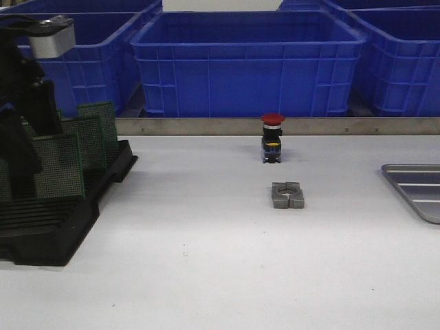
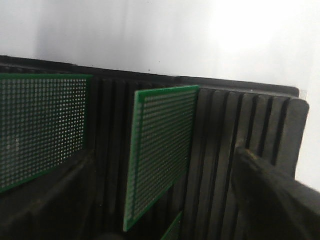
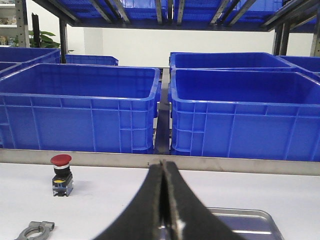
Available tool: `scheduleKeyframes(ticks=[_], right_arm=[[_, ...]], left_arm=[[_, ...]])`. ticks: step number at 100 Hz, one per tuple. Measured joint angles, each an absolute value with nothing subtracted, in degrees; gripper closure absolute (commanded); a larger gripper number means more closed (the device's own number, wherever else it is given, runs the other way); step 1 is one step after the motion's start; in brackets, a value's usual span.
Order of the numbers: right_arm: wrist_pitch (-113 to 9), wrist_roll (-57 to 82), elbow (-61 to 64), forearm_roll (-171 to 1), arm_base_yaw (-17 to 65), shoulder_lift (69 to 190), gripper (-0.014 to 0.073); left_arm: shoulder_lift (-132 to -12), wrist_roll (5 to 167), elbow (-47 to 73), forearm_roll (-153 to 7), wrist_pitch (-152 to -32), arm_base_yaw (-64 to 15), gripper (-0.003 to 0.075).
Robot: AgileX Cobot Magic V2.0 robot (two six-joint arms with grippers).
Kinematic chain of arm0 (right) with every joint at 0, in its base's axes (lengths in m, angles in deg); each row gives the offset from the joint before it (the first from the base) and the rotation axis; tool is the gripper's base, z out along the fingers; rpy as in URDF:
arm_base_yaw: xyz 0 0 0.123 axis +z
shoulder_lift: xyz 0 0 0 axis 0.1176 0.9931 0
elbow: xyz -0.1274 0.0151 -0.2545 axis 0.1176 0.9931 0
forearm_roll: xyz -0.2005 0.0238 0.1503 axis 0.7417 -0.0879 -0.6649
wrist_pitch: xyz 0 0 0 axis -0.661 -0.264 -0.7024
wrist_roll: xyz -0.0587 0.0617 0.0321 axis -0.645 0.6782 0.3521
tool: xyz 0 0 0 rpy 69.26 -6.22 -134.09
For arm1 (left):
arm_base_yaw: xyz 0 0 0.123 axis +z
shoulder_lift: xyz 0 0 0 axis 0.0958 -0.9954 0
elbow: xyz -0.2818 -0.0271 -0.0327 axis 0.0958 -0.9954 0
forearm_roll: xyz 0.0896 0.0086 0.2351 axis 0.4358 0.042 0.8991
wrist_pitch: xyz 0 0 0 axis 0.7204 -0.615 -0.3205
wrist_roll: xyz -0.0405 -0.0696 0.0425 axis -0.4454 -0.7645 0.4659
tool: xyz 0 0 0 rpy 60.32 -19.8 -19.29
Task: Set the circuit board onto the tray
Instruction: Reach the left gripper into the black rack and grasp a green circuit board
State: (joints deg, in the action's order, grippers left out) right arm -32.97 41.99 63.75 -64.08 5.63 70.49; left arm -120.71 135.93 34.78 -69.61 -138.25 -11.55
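Rack [image 1: 65,206], several circuit boards [image 1: 58,165].

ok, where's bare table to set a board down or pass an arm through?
Bare: the wide front strip of the table, and the stretch between the black rack and the metal clamp. Also between that clamp and the tray. Crowded: the rack corner, where the left arm sits among green boards, and mid-table around the red button.

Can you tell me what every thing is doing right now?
left hand: open, around one circuit board
circuit boards: standing upright in the black rack
right hand: shut, empty
tray: empty where visible
red button switch: standing upright
metal clamp: lying flat
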Motion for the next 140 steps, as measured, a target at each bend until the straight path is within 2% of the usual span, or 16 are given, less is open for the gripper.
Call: scheduleKeyframes(ticks=[11, 23, 73, 105, 140], right_arm=[[-33.0, 42.0, 63.7, -64.1, 5.6, 70.5, 0.0662], [-33.0, 42.0, 63.7, -64.1, 5.6, 70.5, 0.0662], [-33.0, 42.1, 63.7, -64.1, 5.6, 70.5, 0.0662], [-33.0, 42.1, 63.7, -64.1, 5.6, 70.5, 0.0662], [-33.0, 42.1, 63.7, -64.1, 5.6, 70.5, 0.0662]], left_arm=[[-121.2, 135.9, 34.8, -69.6, -138.0, -12.4, 0.0202], [-121.4, 135.9, 34.8, -69.8, -138.0, -12.9, 0.0262], [-121.8, 135.9, 34.8, -69.8, -137.0, -12.9, 0.0738], [-121.8, 136.3, 35.8, -69.4, -139.4, -13.0, 0.0738], [-122.0, 134.5, 45.6, -69.6, -147.7, -13.1, 0.0738]])
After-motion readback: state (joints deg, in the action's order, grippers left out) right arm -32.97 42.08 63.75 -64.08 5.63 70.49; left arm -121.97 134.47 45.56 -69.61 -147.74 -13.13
